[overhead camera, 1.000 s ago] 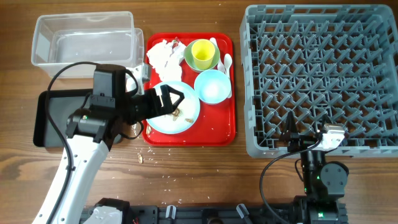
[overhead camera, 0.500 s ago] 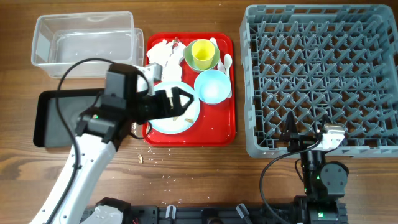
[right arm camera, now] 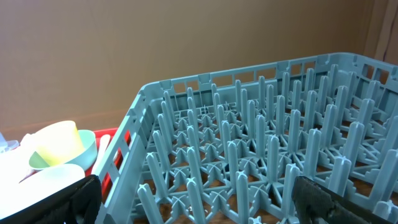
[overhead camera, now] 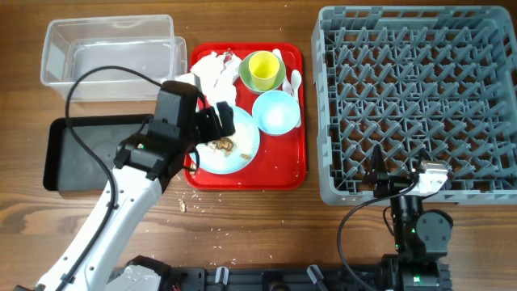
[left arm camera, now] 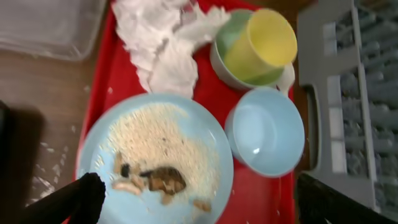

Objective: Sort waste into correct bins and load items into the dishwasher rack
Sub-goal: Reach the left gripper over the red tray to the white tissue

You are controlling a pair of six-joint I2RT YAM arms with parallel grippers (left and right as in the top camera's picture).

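Note:
My left gripper (overhead camera: 220,121) is open and empty, above the far left part of the light blue plate (overhead camera: 242,153); in the left wrist view its fingers (left arm camera: 199,205) straddle the plate (left arm camera: 208,134). Brownish food scraps (overhead camera: 224,145) and rice crumbs (left arm camera: 163,180) lie on the plate. Crumpled white napkins (overhead camera: 208,73) (left arm camera: 163,46) lie at the far left of the red tray. The yellow cup (overhead camera: 262,69) (left arm camera: 261,40) sits in the pale green bowl (overhead camera: 245,74) (left arm camera: 229,34). The light blue bowl (overhead camera: 276,111) (left arm camera: 264,134) is beside the plate. My right gripper (overhead camera: 378,171) (right arm camera: 199,202) is open and empty at the near edge of the grey dishwasher rack (overhead camera: 416,97) (right arm camera: 249,155).
The plate, bowls, cup and napkins are on a flat red serving tray (overhead camera: 287,166). A clear tub (overhead camera: 109,56) is at the far left, with a black tray (overhead camera: 81,149) in front of it, partly under my left arm. A white spoon (overhead camera: 295,79) lies by the green bowl. Crumbs dot the table (overhead camera: 182,205).
My left arm has swung right and toward the far side; its gripper moved off the plate's middle, uncovering the food scraps. The right arm has not moved.

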